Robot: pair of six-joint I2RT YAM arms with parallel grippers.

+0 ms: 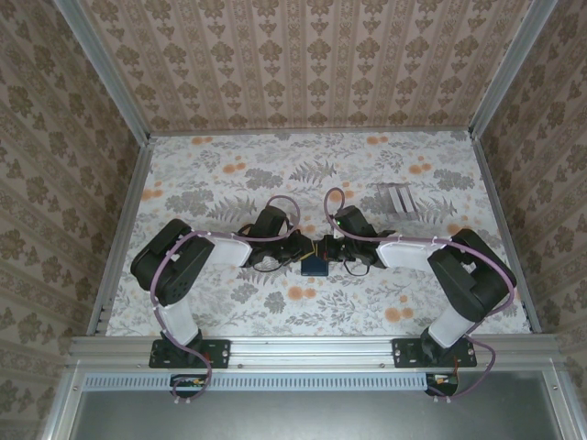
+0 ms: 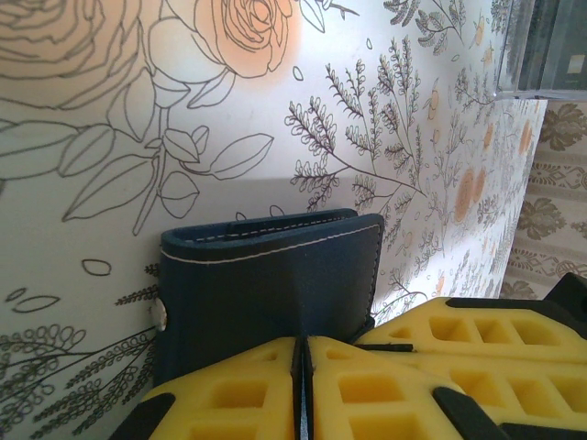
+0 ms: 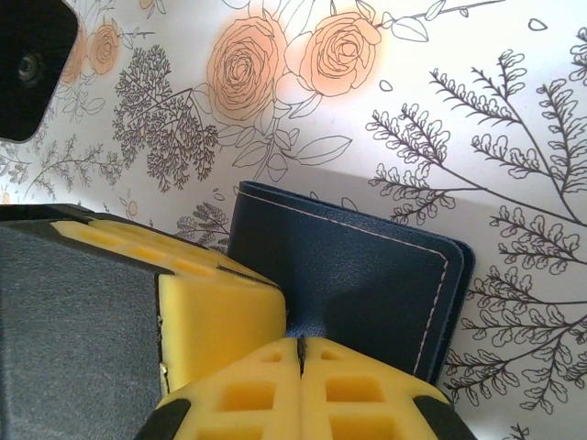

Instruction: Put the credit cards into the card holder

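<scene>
The card holder (image 1: pixel 315 266), a closed dark navy wallet with pale stitching, lies flat at the table's centre between both arms. My left gripper (image 1: pixel 303 249) comes at it from the left; in the left wrist view its yellow jaws (image 2: pixel 303 341) are shut, pinching a fold of the card holder's (image 2: pixel 266 284) cover. From the right, my right gripper (image 1: pixel 327 247) meets it, jaws (image 3: pixel 301 341) shut on a puckered bit of the card holder's (image 3: pixel 367 275) top flap. The two grippers' fingers nearly touch. The credit cards (image 1: pixel 396 197), pale grey striped flat pieces, lie on the table at the back right.
The floral tablecloth (image 1: pixel 229 183) covers the table, fenced by metal rails (image 1: pixel 119 229) at the left, right and front and patterned walls behind. The left gripper's yellow finger (image 3: pixel 215 302) sits close beside the right jaws; the right gripper's finger (image 2: pixel 477 339) shows beside the left jaws.
</scene>
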